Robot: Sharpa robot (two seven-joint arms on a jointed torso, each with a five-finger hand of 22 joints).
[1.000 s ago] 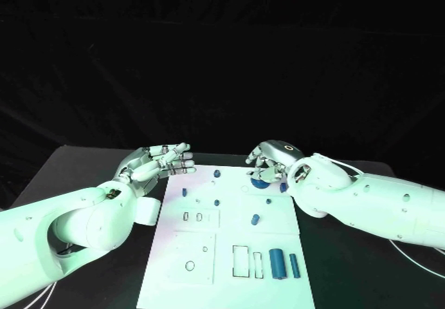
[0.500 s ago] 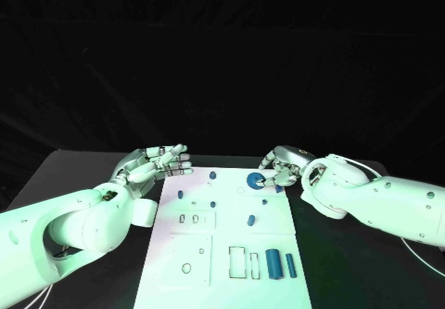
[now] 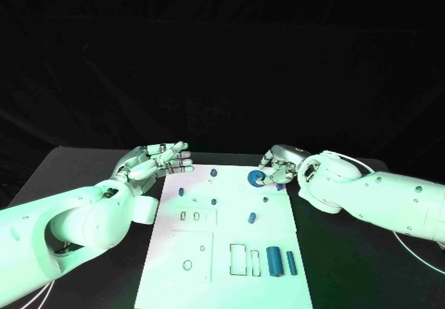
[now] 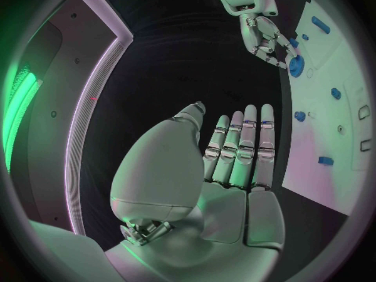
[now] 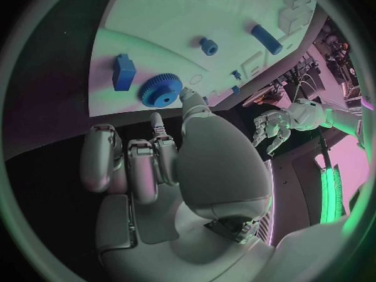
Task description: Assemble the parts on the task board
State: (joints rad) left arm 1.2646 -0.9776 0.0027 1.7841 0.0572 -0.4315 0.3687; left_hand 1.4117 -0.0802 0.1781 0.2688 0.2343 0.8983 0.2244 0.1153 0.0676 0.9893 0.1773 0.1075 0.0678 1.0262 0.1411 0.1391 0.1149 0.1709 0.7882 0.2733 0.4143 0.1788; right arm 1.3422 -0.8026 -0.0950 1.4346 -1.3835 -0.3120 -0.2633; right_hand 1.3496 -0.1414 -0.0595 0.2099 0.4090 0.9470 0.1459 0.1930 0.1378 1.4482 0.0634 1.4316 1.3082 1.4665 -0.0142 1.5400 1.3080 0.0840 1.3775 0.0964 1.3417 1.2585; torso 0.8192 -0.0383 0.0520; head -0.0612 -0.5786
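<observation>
The head camera looks down from high up at the whole task board (image 3: 227,238) on the black tabletop (image 3: 74,174). Each wrist camera sits close behind its own hand, facing the board's far end. All three views share the blue gear (image 3: 255,179) there.

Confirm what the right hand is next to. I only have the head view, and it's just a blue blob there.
Observer: The right wrist view shows a toothed blue gear, lying on the task board by the tips of the right hand's fingers.
Operator: Report the left palm.
Observer: In the left wrist view the left hand has its fingers straight and side by side, and the palm is empty.
Operator: Check beside the gear.
Observer: A small blue block sits on the task board next to it.
</observation>
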